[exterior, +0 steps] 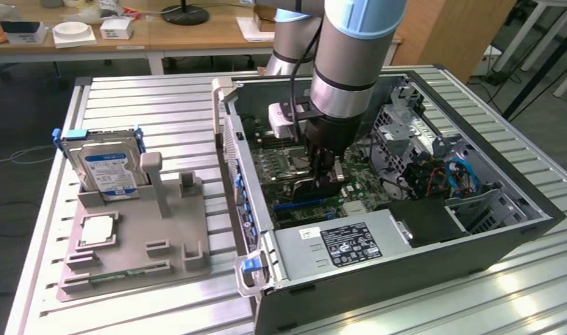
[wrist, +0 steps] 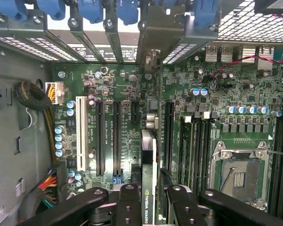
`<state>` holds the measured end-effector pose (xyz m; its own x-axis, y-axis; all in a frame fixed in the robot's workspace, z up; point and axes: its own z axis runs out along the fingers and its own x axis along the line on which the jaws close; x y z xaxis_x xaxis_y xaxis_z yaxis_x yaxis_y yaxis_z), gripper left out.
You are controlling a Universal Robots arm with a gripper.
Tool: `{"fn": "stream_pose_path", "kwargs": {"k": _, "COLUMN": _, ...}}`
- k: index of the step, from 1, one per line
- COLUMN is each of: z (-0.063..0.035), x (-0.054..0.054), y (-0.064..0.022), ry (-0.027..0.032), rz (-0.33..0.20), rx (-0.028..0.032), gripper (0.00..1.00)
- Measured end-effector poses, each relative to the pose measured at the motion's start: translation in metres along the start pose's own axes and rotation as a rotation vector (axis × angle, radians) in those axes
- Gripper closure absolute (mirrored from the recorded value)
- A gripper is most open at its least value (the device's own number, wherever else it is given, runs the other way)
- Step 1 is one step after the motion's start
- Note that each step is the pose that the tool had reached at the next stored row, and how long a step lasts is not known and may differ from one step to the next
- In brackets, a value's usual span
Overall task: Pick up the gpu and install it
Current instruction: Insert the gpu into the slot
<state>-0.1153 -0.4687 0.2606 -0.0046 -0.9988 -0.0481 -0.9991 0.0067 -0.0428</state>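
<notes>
Arm: one, reaching down into the open computer case (exterior: 506, 202) on the bench (exterior: 153, 98).
Hand (wrist: 147, 200): one, two fingers (wrist: 127, 207) pinched on the gpu's upper edge.
Gpu (wrist: 147, 155): one, held on edge inside the case, over the motherboard (wrist: 179, 117), its bracket end among the rear slot covers.
Hard drive (exterior: 111, 171): one, upright in the grey holder tray (exterior: 171, 272), well apart from the case.
Processor chip (exterior: 97, 230): one, lying flat in the same tray.
Empty long dark slots seen beside the card: three.

Gripper (wrist: 148, 200) clamped on the gpu (wrist: 147, 165), held edge-on over the green motherboard (wrist: 132, 94). Black expansion slots (wrist: 108, 136) just beside; empty processor socket (wrist: 238, 176) further off.
</notes>
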Motion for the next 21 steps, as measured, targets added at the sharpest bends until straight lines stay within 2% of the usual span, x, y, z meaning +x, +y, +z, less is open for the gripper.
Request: {"fn": "stream_pose_path", "kwargs": {"k": 21, "z": 0.0050, "x": -0.0008, "y": 0.0017, "ry": 0.0000, "rz": 0.000, "rx": 0.0000, "gripper": 0.74}}
